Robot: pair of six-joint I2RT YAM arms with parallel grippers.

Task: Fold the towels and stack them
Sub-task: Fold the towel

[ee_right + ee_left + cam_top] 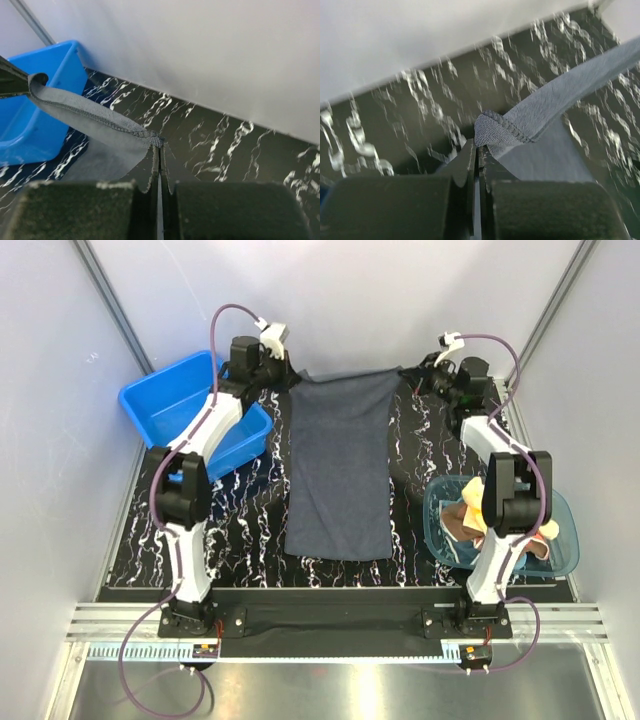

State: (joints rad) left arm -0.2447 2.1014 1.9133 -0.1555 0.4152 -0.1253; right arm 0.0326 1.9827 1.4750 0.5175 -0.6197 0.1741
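Seen from overhead, two robot arms are bolted at the bottom edge of a black table (250, 530) veined with white.

Lower right of the frame, beside the right arm, sits a translucent teal bowl (566, 532). It holds crumpled cloths: a brown towel (461, 519) and a yellow towel (547, 531), partly hidden behind the arm.

In the centre of the frame a dark navy-grey towel (340, 465) lies spread as a tall rectangle. Its lower edge is flat on the table, and its upper edge is stretched between the two arms.

Upper left, a blue tub (175, 405) stands at the table's edge, with the left arm reaching past it.

At the top of the frame, both arms pinch the towel's upper corners. The left gripper (287, 372) is at the upper left corner. In its wrist view the jaws are pressed together on the stitched hem, and the cloth runs off to the upper right of that frame.

The right gripper (410, 375) is at the upper right corner. In its wrist view the jaws are likewise clamped on the hem, and the raised edge sags away to the upper left, towards the tub.

Behind them rises a plain pale wall.
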